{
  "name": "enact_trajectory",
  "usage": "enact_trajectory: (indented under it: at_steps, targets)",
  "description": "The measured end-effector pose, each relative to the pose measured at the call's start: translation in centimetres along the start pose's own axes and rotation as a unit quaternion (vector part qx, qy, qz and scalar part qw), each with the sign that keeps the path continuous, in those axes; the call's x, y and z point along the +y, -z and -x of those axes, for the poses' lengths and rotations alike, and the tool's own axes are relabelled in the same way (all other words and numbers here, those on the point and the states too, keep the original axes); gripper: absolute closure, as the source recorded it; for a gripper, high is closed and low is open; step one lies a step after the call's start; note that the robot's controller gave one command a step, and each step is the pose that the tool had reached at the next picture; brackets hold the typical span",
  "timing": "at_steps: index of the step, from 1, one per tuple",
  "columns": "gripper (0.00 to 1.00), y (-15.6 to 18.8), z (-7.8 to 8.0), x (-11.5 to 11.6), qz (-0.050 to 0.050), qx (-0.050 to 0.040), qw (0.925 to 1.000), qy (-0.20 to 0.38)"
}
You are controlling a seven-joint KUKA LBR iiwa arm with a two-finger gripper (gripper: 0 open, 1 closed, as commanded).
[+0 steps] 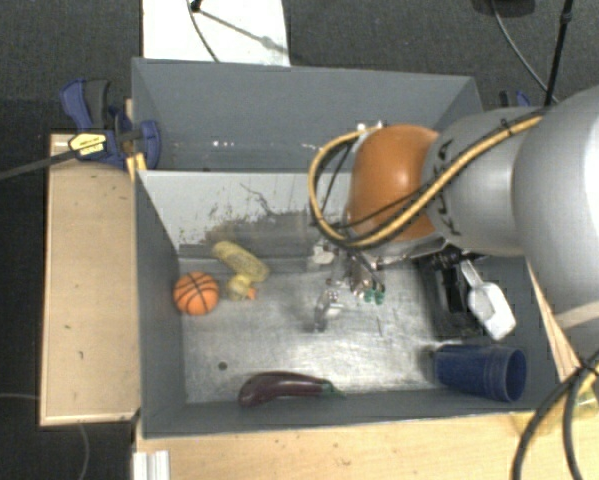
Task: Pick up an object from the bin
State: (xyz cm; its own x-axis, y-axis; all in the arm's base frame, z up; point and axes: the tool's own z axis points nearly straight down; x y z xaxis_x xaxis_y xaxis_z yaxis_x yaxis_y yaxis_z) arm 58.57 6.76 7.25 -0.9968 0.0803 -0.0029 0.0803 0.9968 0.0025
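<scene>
Centrally, the hand (341, 293) hung over bare floor of the grey bin (269, 340), apart or together untellable; the purple eggplant toy (284, 389) at its near wall looked light, smooth, perhaps slippery, best gripped across its thick middle.

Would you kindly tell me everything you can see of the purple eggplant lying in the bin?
The eggplant is small, dark purple and glossy, and looks like a plastic toy. Its body is long and slightly curved, with a greenish stem end pointing towards the view's right. It lies flat on its side on the floor of the bin, along the near wall. It sits left of the blue cup and clear of it. Apart from the bin, nothing touches it.
</scene>
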Motion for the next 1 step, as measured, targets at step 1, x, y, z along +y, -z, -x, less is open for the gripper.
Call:
enact_trajectory:
  at_steps: [1]
  targets:
    - [1.0, 0.17, 0.25, -0.01, 0.001, -0.0051, 1.0, -0.002]
